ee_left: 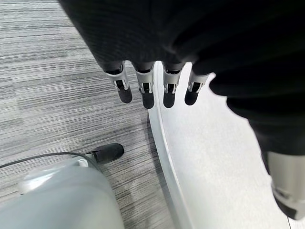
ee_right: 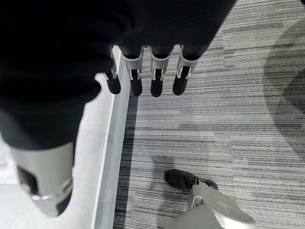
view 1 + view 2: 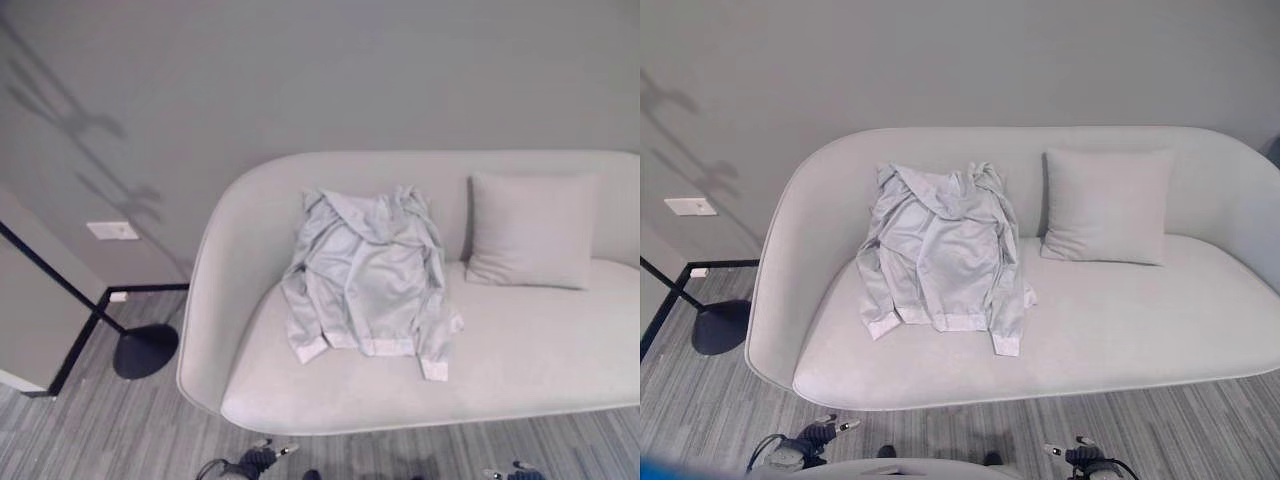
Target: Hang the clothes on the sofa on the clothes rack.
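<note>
A pale grey jacket (image 3: 368, 275) lay spread on the sofa (image 3: 520, 360), its upper part propped against the backrest and its hem and white-cuffed sleeves reaching down over the seat cushion. It sat on the left half of the seat, rumpled around the collar, one sleeve trailing toward the front edge. Just to its right, a square cushion (image 3: 530, 229) in the same light grey leaned upright against the backrest, apart from the jacket by a narrow gap.

The sofa was rounded and light-coloured, standing against a plain grey wall (image 3: 300, 70) on a striped grey carpet (image 3: 110, 430). To the left of the sofa, a thin black pole ran down at a slant to a round black base (image 3: 146, 351) resting on the floor, near the sofa's curved end. A white wall plate (image 3: 113, 230) showed on the wall above it.

Both hands hung low, near the sofa's front edge and touching nothing. The left hand (image 1: 143, 90) had its fingers straight and side by side, thumb held apart, pointing down over the edge where seat met carpet. The right hand (image 2: 152, 81) looked the same: fingers extended in a row, thumb off to the side, empty.
</note>
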`<state>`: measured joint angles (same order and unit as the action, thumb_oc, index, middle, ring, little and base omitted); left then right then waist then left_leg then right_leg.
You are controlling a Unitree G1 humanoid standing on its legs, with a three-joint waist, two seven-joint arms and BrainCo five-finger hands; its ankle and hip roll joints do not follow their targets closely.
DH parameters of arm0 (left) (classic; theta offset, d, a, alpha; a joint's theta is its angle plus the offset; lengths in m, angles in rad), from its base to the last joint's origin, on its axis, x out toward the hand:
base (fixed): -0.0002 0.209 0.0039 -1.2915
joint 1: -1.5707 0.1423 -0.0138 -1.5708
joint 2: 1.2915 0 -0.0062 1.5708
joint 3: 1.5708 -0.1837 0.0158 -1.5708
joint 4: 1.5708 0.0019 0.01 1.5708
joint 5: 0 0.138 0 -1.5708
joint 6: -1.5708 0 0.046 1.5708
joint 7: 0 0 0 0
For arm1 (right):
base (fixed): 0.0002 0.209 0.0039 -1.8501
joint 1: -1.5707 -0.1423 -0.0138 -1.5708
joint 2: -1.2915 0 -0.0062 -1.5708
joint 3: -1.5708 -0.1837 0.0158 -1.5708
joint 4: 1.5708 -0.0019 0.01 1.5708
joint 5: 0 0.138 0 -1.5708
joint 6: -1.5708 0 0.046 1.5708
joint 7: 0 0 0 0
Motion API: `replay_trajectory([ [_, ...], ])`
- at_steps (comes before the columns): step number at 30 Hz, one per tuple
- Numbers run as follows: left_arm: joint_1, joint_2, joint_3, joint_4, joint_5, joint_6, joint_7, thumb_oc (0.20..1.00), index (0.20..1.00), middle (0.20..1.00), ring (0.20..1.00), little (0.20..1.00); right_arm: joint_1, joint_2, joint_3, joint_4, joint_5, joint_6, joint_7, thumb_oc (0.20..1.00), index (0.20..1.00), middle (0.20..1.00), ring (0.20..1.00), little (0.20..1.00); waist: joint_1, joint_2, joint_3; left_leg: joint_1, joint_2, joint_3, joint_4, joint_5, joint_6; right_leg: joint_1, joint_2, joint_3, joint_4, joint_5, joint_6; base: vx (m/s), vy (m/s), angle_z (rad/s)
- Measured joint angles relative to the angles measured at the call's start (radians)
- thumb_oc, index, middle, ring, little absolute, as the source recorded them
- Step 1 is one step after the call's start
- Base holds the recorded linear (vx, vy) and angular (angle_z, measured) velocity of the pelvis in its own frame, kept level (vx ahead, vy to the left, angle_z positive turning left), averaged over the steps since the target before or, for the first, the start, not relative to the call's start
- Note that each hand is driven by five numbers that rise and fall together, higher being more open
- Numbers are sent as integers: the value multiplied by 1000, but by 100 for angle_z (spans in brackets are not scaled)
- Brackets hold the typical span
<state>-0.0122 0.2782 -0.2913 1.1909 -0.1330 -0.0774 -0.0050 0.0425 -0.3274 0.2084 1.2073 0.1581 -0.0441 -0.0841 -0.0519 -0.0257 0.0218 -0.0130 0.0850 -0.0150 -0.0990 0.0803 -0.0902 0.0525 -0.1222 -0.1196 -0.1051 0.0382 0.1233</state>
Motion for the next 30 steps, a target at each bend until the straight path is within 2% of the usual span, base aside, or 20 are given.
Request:
replay_trajectory([
  [6, -7, 1, 0, 3, -1, 0, -1, 1000, 1000, 1000, 1000, 1000, -27, -1, 4, 10, 0, 0, 0, 1000, 1000, 1000, 1000, 1000, 5, -11, 17, -22, -37, 50, 1, 2, 22, -93, -42, 51, 90, -9, 10, -88, 85, -25],
  [8, -66, -1, 3, 5, -1, 1, -1, 1000, 1000, 1000, 1000, 1000, -76, -8, 4, 27, 0, -4, 0, 1000, 1000, 1000, 1000, 1000, 4, 1, 109, -68, -70, 68, 115, -41, 84, -218, -83, 51, 340, 3, 34, 121, -12, -36],
  [10, -105, 2, -16, 37, -2, 0, 0, 1000, 1000, 1000, 1000, 1000, -99, -4, 6, 24, -1, -3, 0, 1000, 1000, 1000, 1000, 1000, 22, 27, 146, -93, -52, 71, 137, -68, 83, -342, -101, 1, 475, -21, 51, 242, -85, -33],
  [12, -145, 0, -16, 44, -3, 0, 2, 1000, 1000, 1000, 1000, 1000, -99, -3, 3, 26, -1, 3, 3, 1000, 1000, 1000, 1000, 1000, 20, 54, 171, -104, -29, 59, 101, -67, 83, -343, -71, -76, 289, -26, 56, 269, -90, 1],
  [13, -167, 2, -14, 56, -3, -2, 2, 1000, 1000, 1000, 1000, 1000, -102, 0, -7, 25, 0, 11, 1, 1000, 1000, 1000, 1000, 1000, 18, 51, 176, -115, -32, 53, 47, -67, 84, -335, -50, -106, 97, -19, 71, 354, -105, 52],
  [14, -195, 11, -8, 65, -3, -1, 0, 1000, 1000, 1000, 1000, 1000, -96, 11, -10, 27, 0, 12, -1, 1000, 1000, 1000, 1000, 1000, -10, 17, 197, -148, -95, 59, 131, -74, 155, -331, -96, -103, 28, -39, 103, 353, -106, 75],
  [15, -198, 3, -2, 83, -2, -1, 1, 1000, 1000, 1000, 1000, 1000, -87, -6, 4, 24, -1, 9, -1, 1000, 1000, 1000, 1000, 1000, -36, -7, 203, -190, -111, 124, 366, -175, 144, -319, -127, -69, 0, -38, 155, 371, -127, 41],
  [16, -201, -2, 24, 109, -1, 0, 1, 1000, 1000, 1000, 1000, 1000, -105, -10, 7, 24, -1, 10, -4, 1000, 1000, 1000, 1000, 1000, -20, -31, 234, -184, -125, 139, 404, -248, 146, -325, -145, -60, 1, -21, 159, 396, -153, -17],
  [17, -198, -9, 35, 113, -1, 0, 5, 1000, 1000, 1000, 1000, 1000, -121, -11, 2, 25, -1, 11, -4, 1000, 1000, 1000, 1000, 1000, -6, -24, 250, -177, -127, 148, 408, -250, 150, -345, -133, -88, 3, -4, 143, 302, -122, -45],
  [19, -188, -43, 33, 112, 0, -4, 7, 1000, 1000, 1000, 1000, 1000, -123, -15, -5, 28, -1, 16, -5, 1000, 1000, 1000, 1000, 1000, -32, 30, 268, -200, -95, 124, 385, -251, 148, -383, -89, -162, 49, 48, 97, 385, -193, 37],
  [20, -174, -59, 19, 95, 1, -12, 3, 1000, 1000, 1000, 1000, 1000, -105, 1, -14, 32, -1, 26, 1, 1000, 1000, 1000, 1000, 1000, -33, 39, 260, -170, -105, 73, 281, -244, 127, -411, -89, -158, 190, 37, 101, 466, -254, 162],
  [21, -175, -52, 14, 102, 2, -4, 2, 1000, 1000, 1000, 1000, 1000, -76, 17, -32, 38, -1, 16, 3, 1000, 1000, 1000, 1000, 1000, -73, 15, 255, -197, -122, 35, 426, -280, 90, -345, -104, -152, 210, 4, 130, 568, -346, 153],
  [22, -155, -65, 13, 108, 3, -2, 5, 1000, 1000, 1000, 1000, 1000, -78, -5, -29, 37, -1, 15, 3, 1000, 1000, 1000, 1000, 1000, -74, 53, 247, -202, -61, -1, 520, -316, 73, -340, -48, -157, 213, 18, 116, 343, -230, 93],
  [23, -129, -70, 14, 100, 4, -1, 2, 1000, 1000, 1000, 1000, 1000, -85, -26, -9, 47, -1, 12, 1, 1000, 1000, 1000, 1000, 1000, -66, 93, 227, -166, -13, -16, 471, -364, 49, -336, -5, -167, 218, 19, 114, 341, -231, 0],
  [24, -114, -71, 14, 93, 10, 1, 2, 1000, 1000, 1000, 1000, 1000, -106, -28, 12, 71, -1, 0, -2, 1000, 1000, 1000, 1000, 1000, -52, 80, 222, -124, 1, -2, 405, -362, 60, -342, -2, -156, 256, 22, 90, 291, -227, 34],
  [25, -88, -70, -19, 81, 22, -5, 2, 1000, 1000, 1000, 1000, 1000, -63, -38, -8, 64, 0, 9, 1, 1000, 1000, 1000, 1000, 1000, -68, 60, 154, -117, 20, -14, 320, -343, 44, -387, -8, -143, 349, -39, 18, 255, -216, 78],
  [26, -80, -51, -26, 66, 22, -9, -1, 1000, 1000, 1000, 1000, 1000, -50, -30, -5, 69, 0, 12, 1, 1000, 1000, 1000, 1000, 1000, -71, 40, 126, -97, 1, -24, 279, -343, 37, -359, -29, -152, 312, -72, 15, 254, -216, 90],
  [27, -78, -47, -26, 62, 22, -9, 1, 1000, 1000, 1000, 1000, 1000, -48, -32, -6, 77, 0, 14, 1, 1000, 1000, 1000, 1000, 1000, -71, 36, 128, -75, 17, -32, 255, -331, 17, -352, -21, -166, 313, -69, -25, 148, -143, 46],
  [29, -57, -40, -35, 66, 22, -2, 1, 1000, 1000, 1000, 1000, 1000, -51, -42, -1, 64, 0, 11, 1, 1000, 1000, 1000, 1000, 1000, -51, 49, 100, -52, 75, -66, 281, -327, 3, -302, 54, -183, 242, -62, -43, 180, -197, -12],
  [30, -32, -39, -16, 62, 20, 0, 1, 1000, 1000, 1000, 1000, 1000, -62, -56, 3, 22, 8, 6, 0, 1000, 1000, 1000, 1000, 1000, -54, 70, 78, -8, 114, -78, 253, -293, -15, -268, 114, -199, 200, -53, -83, 170, -233, -27],
])
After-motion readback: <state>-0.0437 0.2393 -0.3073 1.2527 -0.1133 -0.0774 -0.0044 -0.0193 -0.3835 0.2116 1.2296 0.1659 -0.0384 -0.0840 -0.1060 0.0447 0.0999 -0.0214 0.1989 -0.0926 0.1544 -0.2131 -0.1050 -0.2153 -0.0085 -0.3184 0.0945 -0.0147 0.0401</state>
